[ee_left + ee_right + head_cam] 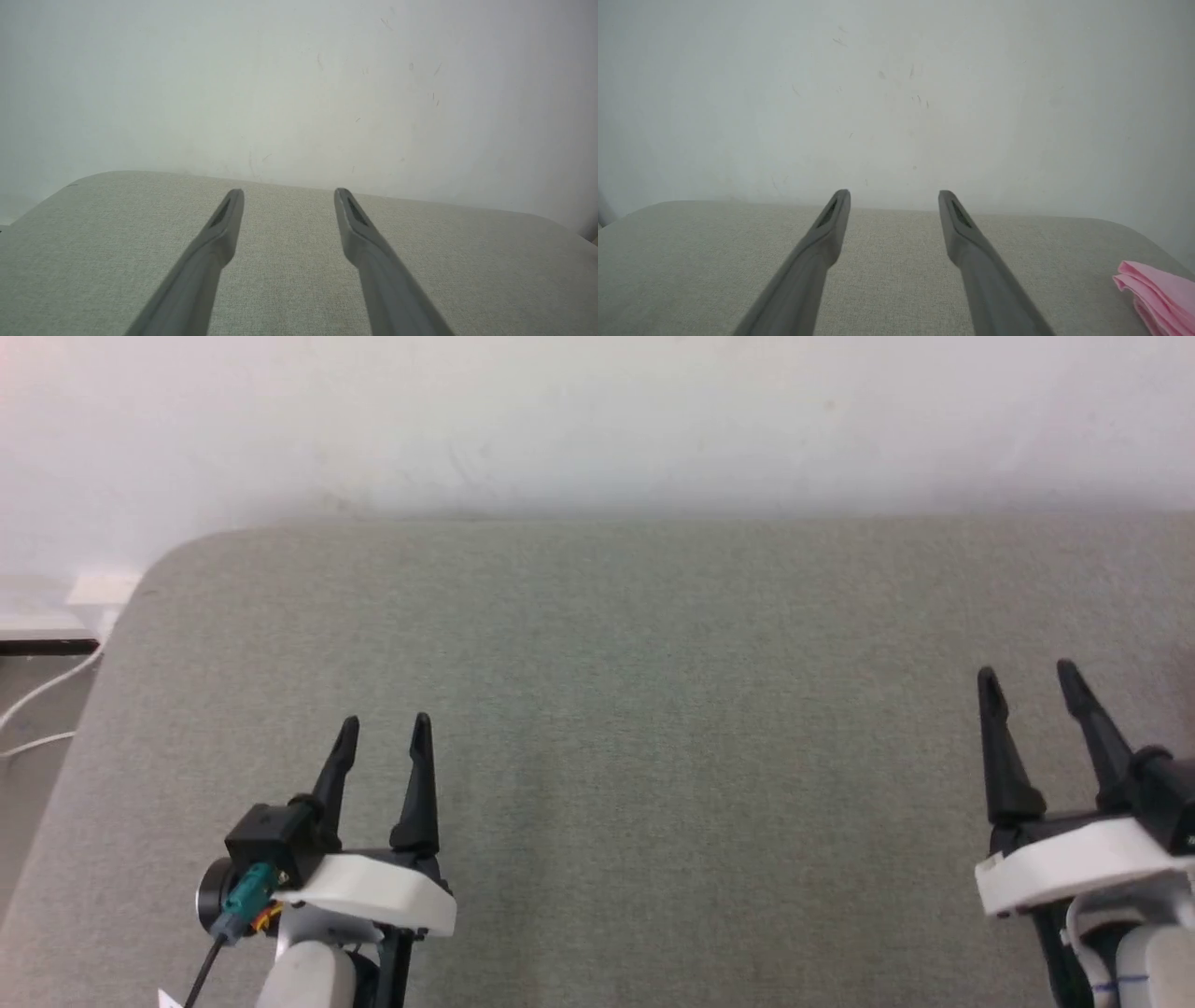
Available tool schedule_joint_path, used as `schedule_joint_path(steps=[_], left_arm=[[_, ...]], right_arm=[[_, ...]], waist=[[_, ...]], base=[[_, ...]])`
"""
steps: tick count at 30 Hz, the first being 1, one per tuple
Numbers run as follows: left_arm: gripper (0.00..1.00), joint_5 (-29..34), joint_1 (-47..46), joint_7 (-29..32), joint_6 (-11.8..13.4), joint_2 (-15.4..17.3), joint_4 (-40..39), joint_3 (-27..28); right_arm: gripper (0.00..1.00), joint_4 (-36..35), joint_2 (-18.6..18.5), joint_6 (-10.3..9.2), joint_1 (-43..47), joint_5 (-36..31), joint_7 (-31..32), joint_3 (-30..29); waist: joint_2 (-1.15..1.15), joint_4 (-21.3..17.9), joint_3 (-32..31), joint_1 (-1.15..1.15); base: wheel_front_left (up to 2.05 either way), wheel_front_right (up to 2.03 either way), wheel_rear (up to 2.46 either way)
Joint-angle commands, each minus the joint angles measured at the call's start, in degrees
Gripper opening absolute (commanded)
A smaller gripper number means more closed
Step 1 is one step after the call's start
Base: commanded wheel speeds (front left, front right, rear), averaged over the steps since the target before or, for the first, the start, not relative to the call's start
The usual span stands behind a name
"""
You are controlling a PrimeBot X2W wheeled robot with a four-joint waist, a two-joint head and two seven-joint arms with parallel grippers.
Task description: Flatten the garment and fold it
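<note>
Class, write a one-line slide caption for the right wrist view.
Right gripper, jaws open, over the grey padded surface; pink garment lying in layers at lower right.

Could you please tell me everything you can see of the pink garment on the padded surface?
The garment is light pink, thin, soft-looking cloth, lying in several stacked folds with rounded edges. It rests on the grey-green fabric surface near a rounded corner, at the lower right edge of the right wrist view, where the frame cuts it off. No waistband or label can be made out. The open right claw is apart from it, and only the surface is seen touching it.
</note>
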Motion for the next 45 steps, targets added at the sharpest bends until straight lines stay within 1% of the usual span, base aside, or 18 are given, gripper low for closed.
schedule_joint_path(steps=[1, 7, 19, 26, 27, 45], left_arm=[[1.00, -0.4, 1.1, -0.3, 0.3, -0.2, 0.5, -0.1], [1.00, -0.6, 2.6, -0.3, 0.3, -0.3, 0.9, -0.7], [1.00, -2.1, 4.2, -0.3, 1.7, -0.3, 1.2, -1.7], [1.00, -2.5, 4.0, -0.3, 1.9, -0.3, 1.0, -1.9], [0.00, -2.0, 3.8, 0.0, 1.5, -0.2, 1.0, -1.9], [0.00, -1.2, 3.9, 0.8, 1.6, -0.2, 0.4, -1.6]], right_arm=[[1.00, -0.2, 0.8, -0.12, 1.4, -0.9, -0.7, -0.1], [1.00, 2.0, 2.4, -0.12, 4.7, -1.9, -1.8, -0.9], [1.00, 4.0, 2.6, -0.12, 5.2, -1.3, -2.4, -0.1], [1.00, 4.7, 2.6, -0.12, 5.1, -0.3, -2.8, 0.3], [0.00, 4.6, 2.3, 0.00, 5.1, -0.6, -2.5, 0.1], [0.00, 4.5, 2.3, -0.01, 5.0, -1.0, -2.1, 0.2]], waist=[[0.00, 2.0, -2.1, 0.00], [0.00, 2.5, -2.8, 0.00], [0.00, 2.6, -3.1, 0.00], [0.00, 2.7, -2.7, 0.00], [0.00, 2.7, -2.7, 0.00], [0.00, 2.7, -2.7, 0.02]], base=[[0.00, 0.00, 0.00], [0.00, 0.00, 0.00], [0.00, 0.00, 0.00], [0.00, 0.00, 0.00], [0.00, 0.00, 0.00], [0.00, 0.00, 0.00]])
